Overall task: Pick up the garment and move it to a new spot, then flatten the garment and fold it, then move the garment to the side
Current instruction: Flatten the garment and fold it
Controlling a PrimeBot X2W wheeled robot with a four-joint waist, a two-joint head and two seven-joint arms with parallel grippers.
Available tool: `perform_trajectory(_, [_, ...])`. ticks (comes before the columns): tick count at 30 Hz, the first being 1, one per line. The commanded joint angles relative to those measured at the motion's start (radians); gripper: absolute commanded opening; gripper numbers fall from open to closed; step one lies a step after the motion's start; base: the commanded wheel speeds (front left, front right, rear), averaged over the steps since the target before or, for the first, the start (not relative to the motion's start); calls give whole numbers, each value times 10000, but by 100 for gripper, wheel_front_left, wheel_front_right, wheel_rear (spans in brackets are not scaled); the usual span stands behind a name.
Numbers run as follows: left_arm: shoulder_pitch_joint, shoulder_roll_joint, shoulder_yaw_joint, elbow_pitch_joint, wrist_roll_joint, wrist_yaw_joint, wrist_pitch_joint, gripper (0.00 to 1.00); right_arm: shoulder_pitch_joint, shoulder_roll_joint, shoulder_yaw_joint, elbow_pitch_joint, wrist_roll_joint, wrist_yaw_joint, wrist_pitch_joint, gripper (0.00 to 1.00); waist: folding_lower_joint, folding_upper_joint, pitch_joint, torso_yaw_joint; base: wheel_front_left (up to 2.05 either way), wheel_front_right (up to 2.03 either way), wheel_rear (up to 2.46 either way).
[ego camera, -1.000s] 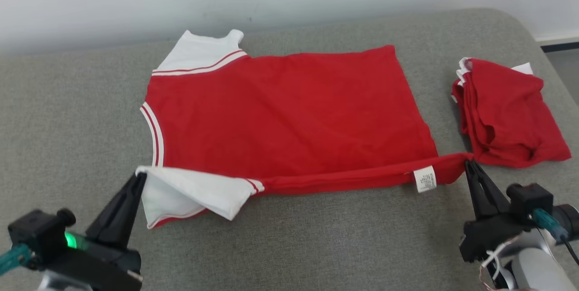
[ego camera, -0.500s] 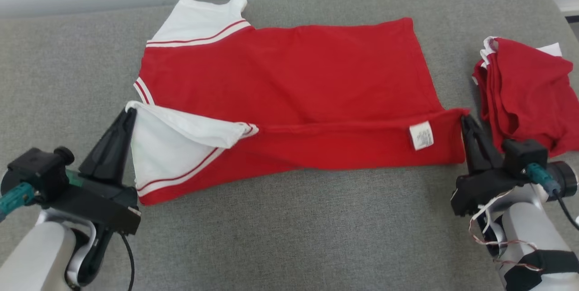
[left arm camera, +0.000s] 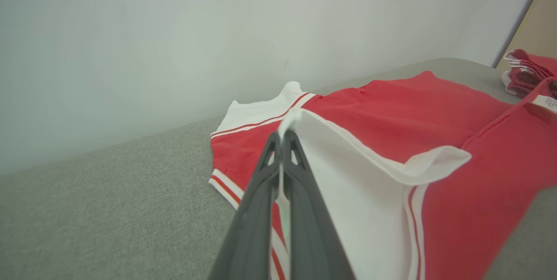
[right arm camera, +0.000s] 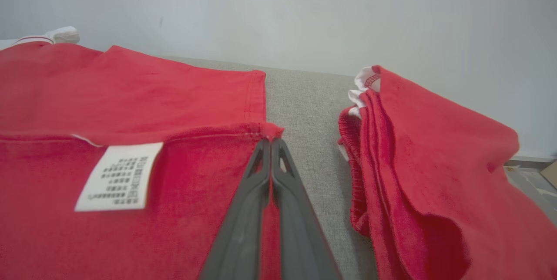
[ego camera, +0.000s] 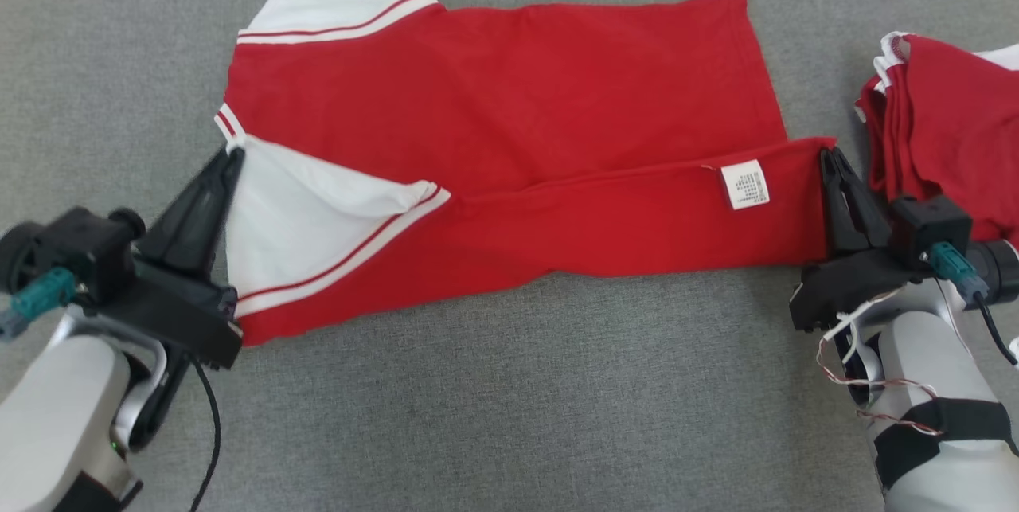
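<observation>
Left of the crumpled red cloth pile (ego camera: 947, 122) on the grey upholstered surface (ego camera: 509, 400), the red-and-white cotton shirt (ego camera: 509, 98) lay, its near edge drawn farther across than a second before by the left claw (ego camera: 234, 153) and right claw (ego camera: 830, 152), each clamped on a corner, so the first fold looked well underway.

The shirt (ego camera: 509, 82) is lying spread across the cushion (ego camera: 509, 400), its near edge folded over toward its middle, with the label (ego camera: 744, 184) sitting near the flap's right end. The left gripper (ego camera: 233, 152) is pinching the flap's left corner and the right gripper (ego camera: 830, 152) its right corner. A pile of clothes (ego camera: 947, 122) is resting just right of the shirt, apart from it.
</observation>
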Motion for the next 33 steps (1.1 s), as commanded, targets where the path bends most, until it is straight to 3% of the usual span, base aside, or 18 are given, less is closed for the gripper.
perform_trajectory(1, [-220, 33, -4, 48, 37, 12, -69, 0, -152, 74, -62, 33, -159, -27, -39, 0, -1, -2, 152, 28, 0, 0, 0])
perform_trajectory(11, [-635, -230, -332, 868, 240, 10, -54, 1, -443, 356, -200, 591, -337, -27, -40, 2, -1, -2, 239, 22, 0, 0, 0])
perform_trajectory(12, [-614, -239, -359, 964, 190, 10, -53, 19, -461, 392, -217, 608, -317, -27, -38, 27, -1, -2, 224, 17, 0, 0, 0])
perform_trajectory(13, [-579, -247, -289, 1029, 145, 10, -53, 100, -403, 447, -281, 395, -317, -27, -40, 100, -1, -2, 177, 9, 0, 0, 0])
perform_trajectory(21, [1266, -506, 1120, 495, -723, 118, -54, 100, 979, 680, -948, -1388, -109, -27, -25, 100, -1, -2, -253, -56, 0, 0, 0])
perform_trajectory(33, [3782, -554, 1073, -1027, -2154, 977, 1582, 100, 2820, 853, -1315, -2420, 248, -27, -25, 100, -1, -2, -749, 49, 0, 0, 0])
